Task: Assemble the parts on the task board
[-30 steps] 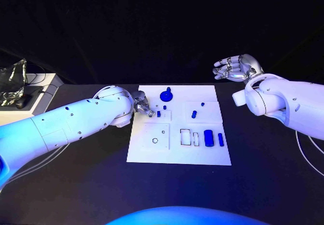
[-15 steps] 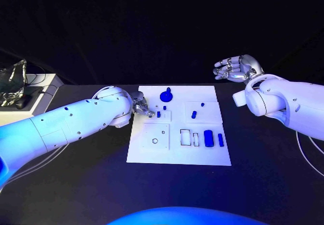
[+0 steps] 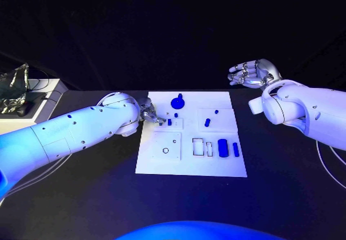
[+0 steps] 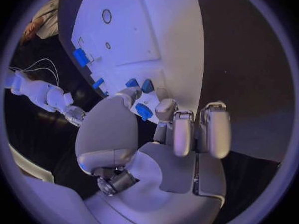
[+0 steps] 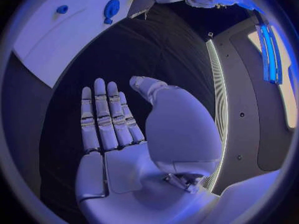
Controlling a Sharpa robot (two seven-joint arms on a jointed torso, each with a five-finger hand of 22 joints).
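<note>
Matt white task board [image 3: 189, 165], glossy blue plastic parts [image 3: 223, 147].

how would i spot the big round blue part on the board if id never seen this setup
Start at the white task board in the middle of the black table and look to its far edge. The round blue part sits there near the centre; it is wider than the slim blue pieces nearby.

- A black table [image 3: 86, 200] fills the foreground under bluish light.
- Behind it hangs a dark backdrop [image 3: 144, 40], perhaps a curtain.
- Beside the table's far corner stands a pale side unit [image 3: 29, 107] carrying something crinkled and shiny [image 3: 13, 85] and cables.
</note>
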